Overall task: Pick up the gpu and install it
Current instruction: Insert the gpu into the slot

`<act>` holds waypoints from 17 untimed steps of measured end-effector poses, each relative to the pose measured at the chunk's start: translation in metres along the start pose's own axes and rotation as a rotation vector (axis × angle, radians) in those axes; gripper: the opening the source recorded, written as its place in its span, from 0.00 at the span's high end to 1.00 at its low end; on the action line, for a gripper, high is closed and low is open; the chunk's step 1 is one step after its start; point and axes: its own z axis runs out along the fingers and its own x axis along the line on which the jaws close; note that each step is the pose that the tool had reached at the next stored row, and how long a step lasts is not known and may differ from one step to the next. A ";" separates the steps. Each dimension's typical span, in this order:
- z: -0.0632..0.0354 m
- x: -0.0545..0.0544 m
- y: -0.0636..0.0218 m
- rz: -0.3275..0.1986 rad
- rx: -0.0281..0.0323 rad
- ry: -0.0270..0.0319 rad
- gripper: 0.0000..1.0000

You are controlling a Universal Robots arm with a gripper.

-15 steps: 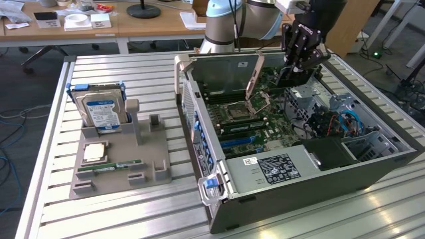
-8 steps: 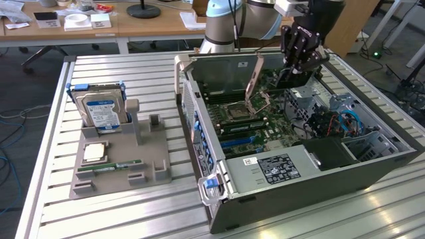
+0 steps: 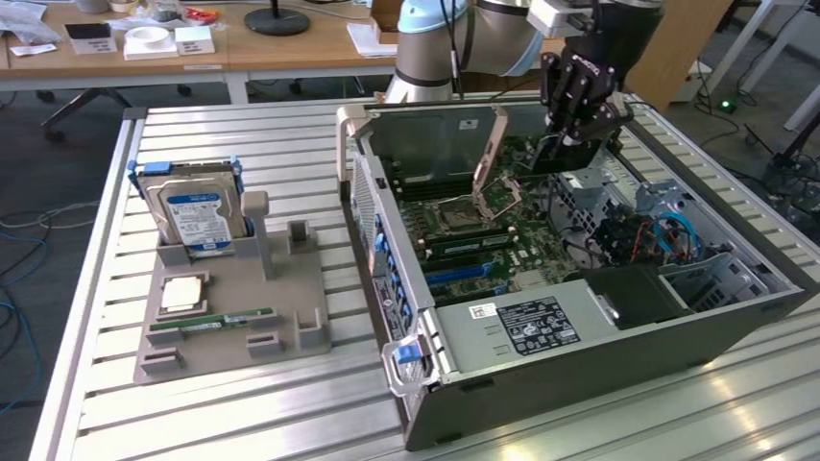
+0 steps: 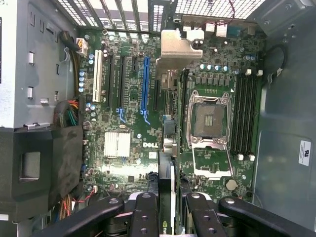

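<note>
The gpu (image 4: 166,187) is a thin dark card seen edge-on, clamped between my two fingers (image 4: 145,210). My gripper (image 4: 166,200) is shut on it and hangs over the green motherboard (image 4: 123,163) inside the open computer case (image 3: 577,336). The long blue expansion slot (image 4: 144,84) lies ahead of the card, a little to one side. In the exterior view my gripper (image 3: 579,110) sits above the case's far right corner, with the dark card (image 3: 562,154) pointing down towards the board.
The CPU socket (image 4: 210,118) has its metal frame (image 3: 494,158) raised upright. Black memory slots (image 4: 244,113) run beside it. On the exterior view's left, a grey holder (image 3: 218,331) carries a hard drive (image 3: 192,206), a processor chip (image 3: 183,293) and a green memory stick (image 3: 211,319).
</note>
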 end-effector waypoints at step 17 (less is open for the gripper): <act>0.0175 0.000 0.0181 0.004 0.0436 0.0021 0.74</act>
